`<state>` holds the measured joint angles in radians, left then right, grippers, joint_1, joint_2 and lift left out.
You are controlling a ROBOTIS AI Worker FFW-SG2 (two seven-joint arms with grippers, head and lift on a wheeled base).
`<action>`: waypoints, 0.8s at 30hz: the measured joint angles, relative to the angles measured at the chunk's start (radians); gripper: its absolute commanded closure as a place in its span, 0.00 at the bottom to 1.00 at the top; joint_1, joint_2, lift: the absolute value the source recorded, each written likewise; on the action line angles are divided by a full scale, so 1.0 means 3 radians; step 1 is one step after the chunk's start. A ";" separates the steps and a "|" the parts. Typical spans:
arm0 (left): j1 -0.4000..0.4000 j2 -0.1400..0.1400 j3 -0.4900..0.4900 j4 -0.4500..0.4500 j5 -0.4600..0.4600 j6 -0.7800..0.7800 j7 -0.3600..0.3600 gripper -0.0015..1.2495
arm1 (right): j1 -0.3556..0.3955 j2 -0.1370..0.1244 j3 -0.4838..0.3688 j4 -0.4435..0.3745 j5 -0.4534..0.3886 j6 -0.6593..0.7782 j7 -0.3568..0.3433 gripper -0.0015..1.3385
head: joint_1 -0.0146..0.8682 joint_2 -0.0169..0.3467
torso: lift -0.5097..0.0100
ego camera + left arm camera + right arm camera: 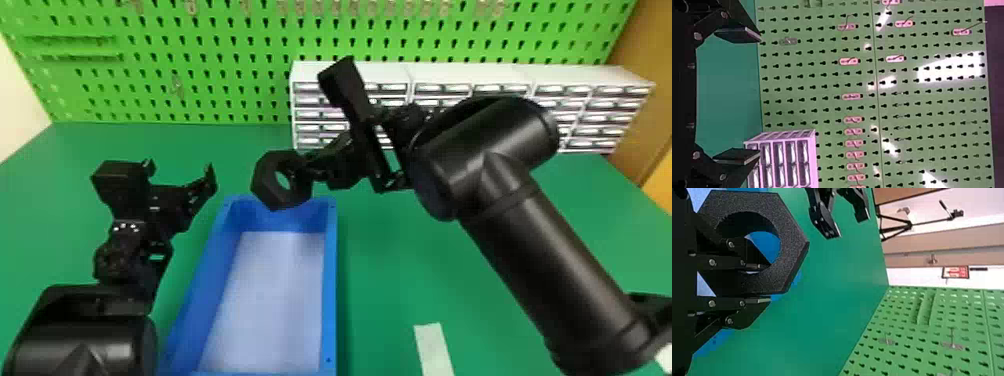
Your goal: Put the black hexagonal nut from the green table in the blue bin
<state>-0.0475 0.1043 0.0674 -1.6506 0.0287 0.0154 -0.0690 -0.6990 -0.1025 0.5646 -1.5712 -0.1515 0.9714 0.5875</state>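
My right gripper (305,167) is shut on the black hexagonal nut (263,181), holding it above the far end of the blue bin (331,280). In the right wrist view the nut (791,243) has one finger of the right gripper (760,284) through its hole and the other outside, with its side clamped between them. Left of the bin, my left gripper (182,172) stands open with nothing between its fingers; in the left wrist view the left gripper (756,96) has its two fingers wide apart, facing the pegboard.
White drawer cabinets (350,72) stand at the back right of the green table (390,280), before a green pegboard (225,65). A pale strip (434,350) lies on the table right of the bin. My right forearm spans the table's right side.
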 measured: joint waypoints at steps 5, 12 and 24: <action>-0.0001 0.0000 0.0000 0.0000 -0.0004 0.0000 0.0000 0.20 | -0.0038 -0.0023 0.0181 0.0066 -0.0121 -0.0033 -0.0062 0.80 | 0.79 0.19 | 0.79; -0.0003 0.0000 0.0002 0.0000 -0.0004 0.0000 0.0000 0.20 | -0.0101 -0.0060 0.0488 0.0176 -0.0319 -0.0090 -0.0180 0.80 | 0.79 0.19 | 0.79; 0.0005 0.0000 0.0010 -0.0009 -0.0004 0.0000 0.0000 0.20 | -0.0125 -0.0087 0.0754 0.0385 -0.0523 -0.0218 -0.0316 0.80 | 0.79 0.19 | 0.79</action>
<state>-0.0460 0.1043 0.0705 -1.6531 0.0276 0.0153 -0.0690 -0.7364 -0.1285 0.7907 -1.4558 -0.3085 0.9060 0.4927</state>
